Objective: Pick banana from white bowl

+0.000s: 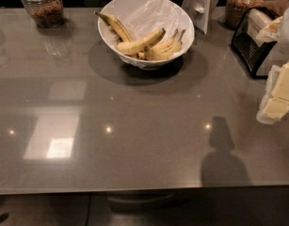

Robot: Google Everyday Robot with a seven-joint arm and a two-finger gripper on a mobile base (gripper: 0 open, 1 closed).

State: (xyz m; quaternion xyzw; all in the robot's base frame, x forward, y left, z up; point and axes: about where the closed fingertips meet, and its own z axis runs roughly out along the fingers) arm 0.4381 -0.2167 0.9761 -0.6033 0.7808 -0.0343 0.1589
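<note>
The white bowl (184, 20) stands at the back centre of the grey table, lined with crinkled white material. The banana (139, 42), plump and pale yellow, lies across the bowl's front half. A thinner banana with a dark stem (113, 25) lies behind it on the left. Smaller joined bananas (166, 48) with upturned stems lie to its right. My gripper (277, 100), pale yellow and white, hangs at the right edge of the view, well to the right of the bowl and nearer than it, above the table, holding nothing that I can see.
A glass jar (42, 6) stands at the back left and another jar (242, 6) at the back right. A white stand (200, 4) is just behind the bowl. A black wire rack (250, 44) sits at the right. The table's front edge (134, 188) runs across the bottom.
</note>
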